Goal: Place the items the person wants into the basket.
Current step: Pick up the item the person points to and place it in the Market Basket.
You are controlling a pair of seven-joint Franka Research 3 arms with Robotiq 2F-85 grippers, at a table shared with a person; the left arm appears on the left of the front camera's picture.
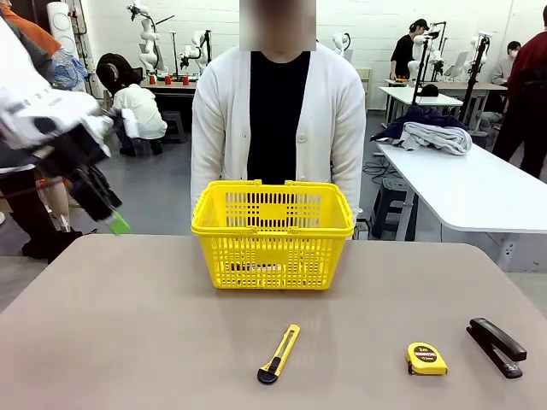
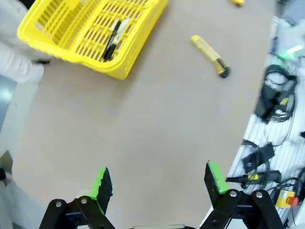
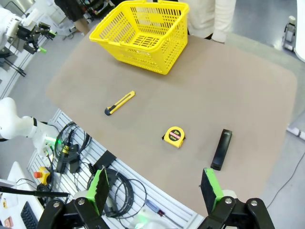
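Left gripper point(image 1: 104, 207): hanging in the air off the table's point(image 1: 128, 325) far left corner, blurred from the front. Its wrist view is showing the gripper point(image 2: 158, 180) with fingers spread wide and nothing between them, looking down on bare tabletop.
Person point(image 1: 275, 120): standing at the far edge, right behind the basket.
Basket point(image 1: 272, 256): sitting upright at the far middle of the table, handles folded down on the rim.
Pen point(image 2: 110, 42): lying on the basket's floor, seen from the left wrist.
Marker point(image 2: 120, 32): lying in the basket just beside the pen, nearly parallel to it.
Knife point(image 1: 279, 353): lying on the near middle of the table, well apart from the basket.
Tape point(image 1: 426, 358): sitting flat on the table, between knife and stapler, label facing up.
Stapler point(image 1: 496, 346): lying at the near right, close to the tape but not touching.
Right gripper point(image 3: 155, 186): hovering high over the table's near edge, fingers spread, gripping nothing.
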